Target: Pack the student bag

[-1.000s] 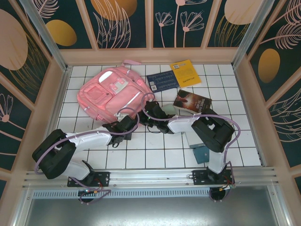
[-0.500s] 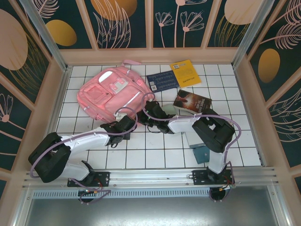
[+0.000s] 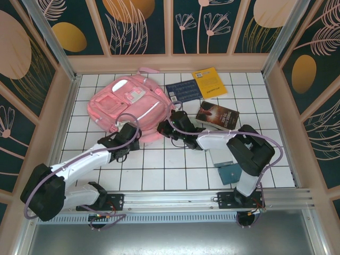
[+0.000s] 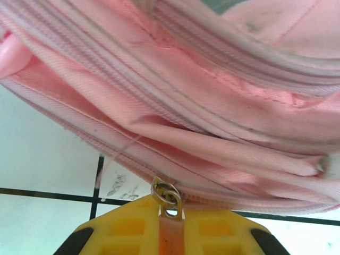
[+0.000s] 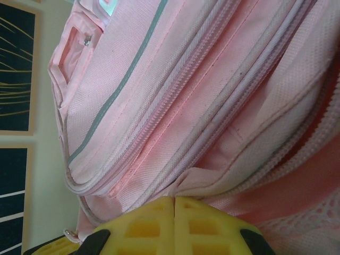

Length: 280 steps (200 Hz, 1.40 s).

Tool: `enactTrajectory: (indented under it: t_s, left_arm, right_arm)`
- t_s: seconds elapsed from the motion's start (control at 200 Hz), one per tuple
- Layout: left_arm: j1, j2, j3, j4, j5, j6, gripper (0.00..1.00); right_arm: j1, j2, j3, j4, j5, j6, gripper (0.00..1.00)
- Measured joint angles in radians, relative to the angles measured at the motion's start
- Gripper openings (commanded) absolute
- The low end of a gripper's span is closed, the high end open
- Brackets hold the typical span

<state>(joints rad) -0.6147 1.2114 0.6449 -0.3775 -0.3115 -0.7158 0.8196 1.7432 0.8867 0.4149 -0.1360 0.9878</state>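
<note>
At upper left of the overhead view lies the soft pink fabric backpack (image 3: 123, 103), its orange zipper pull (image 4: 169, 236) clamped by the left gripper (image 4: 169, 206), the right gripper (image 5: 174, 204) pressed together.

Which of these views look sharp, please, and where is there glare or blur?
Top external: evenly lit and sharp, though the bag looks slightly washed out. Left wrist: bag crisp, tiles overexposed, left gripper on the zipper pull soft. Right wrist: bag crisp, right gripper blurred near the lens.
</note>
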Motion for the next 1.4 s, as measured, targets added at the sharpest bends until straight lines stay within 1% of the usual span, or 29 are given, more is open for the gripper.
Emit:
enactTrajectory:
  t_s: [0.06, 0.205, 0.26, 0.335, 0.36, 0.38, 0.425, 0.475, 0.53, 0.736, 0.846, 0.971, 1.086, 1.106, 1.201, 1.231, 1.316, 1.401]
  left_arm:
    - [0.033, -0.001, -0.004, -0.01, 0.003, -0.008, 0.0]
    - [0.153, -0.001, -0.028, -0.054, -0.003, -0.026, 0.0]
    - [0.198, -0.006, -0.038, -0.054, 0.006, -0.027, 0.0]
    - [0.232, -0.023, -0.044, -0.053, 0.025, -0.026, 0.0]
    - [0.236, -0.03, -0.044, -0.051, 0.038, -0.025, 0.04]
    - [0.237, -0.035, -0.045, -0.046, 0.051, -0.023, 0.05]
    - [0.237, -0.047, -0.048, -0.035, 0.088, -0.018, 0.06]
    - [0.237, -0.055, -0.055, -0.014, 0.141, -0.01, 0.08]
    - [0.237, -0.059, -0.066, 0.009, 0.194, -0.002, 0.11]
    - [0.233, -0.065, -0.104, 0.104, 0.383, 0.02, 0.11]
    - [0.209, -0.064, -0.111, 0.142, 0.44, 0.024, 0.11]
    - [0.195, -0.064, -0.113, 0.16, 0.463, 0.027, 0.11]
    - [0.183, -0.062, -0.117, 0.166, 0.464, 0.027, 0.12]
    - [0.18, -0.061, -0.117, 0.166, 0.464, 0.027, 0.13]
    - [0.172, -0.058, -0.118, 0.166, 0.457, 0.027, 0.29]
    - [0.17, -0.058, -0.118, 0.166, 0.449, 0.027, 0.29]
    - [0.169, -0.058, -0.118, 0.166, 0.428, 0.031, 0.22]
    - [0.169, -0.059, -0.118, 0.166, 0.411, 0.034, 0.18]
  right_arm:
    - [-0.012, -0.013, -0.008, -0.003, 0.014, -0.01, 0.0]
    - [-0.066, -0.035, -0.026, -0.016, 0.06, -0.021, 0.0]
    - [-0.072, -0.037, -0.031, -0.019, 0.066, -0.022, 0.0]
    - [-0.072, -0.037, -0.035, -0.021, 0.064, -0.032, 0.0]
    - [-0.07, -0.037, -0.035, -0.021, 0.062, -0.036, 0.0]
    - [-0.068, -0.037, -0.035, -0.02, 0.059, -0.039, 0.01]
    - [-0.065, -0.037, -0.035, -0.019, 0.056, -0.044, 0.11]
    - [-0.058, -0.037, -0.035, -0.018, 0.052, -0.046, 0.21]
    - [-0.045, -0.037, -0.034, -0.015, 0.041, -0.064, 0.26]
    - [0.034, -0.02, 0.022, -0.022, 0.033, -0.093, 0.31]
    - [0.055, -0.007, 0.028, -0.019, 0.029, -0.088, 0.34]
    - [0.052, 0.002, 0.007, 0.0, 0.03, -0.06, 0.34]
    - [0.056, 0.002, -0.016, 0.007, 0.046, -0.025, 0.38]
    - [0.058, 0.001, -0.019, 0.008, 0.051, -0.02, 0.38]
    - [0.062, -0.008, -0.053, 0.015, 0.088, 0.007, 0.44]
    - [0.063, -0.016, -0.069, 0.014, 0.101, 0.016, 0.46]
    - [0.063, -0.035, -0.099, 0.011, 0.128, 0.032, 0.46]
    - [0.063, -0.039, -0.099, 0.007, 0.137, 0.04, 0.46]
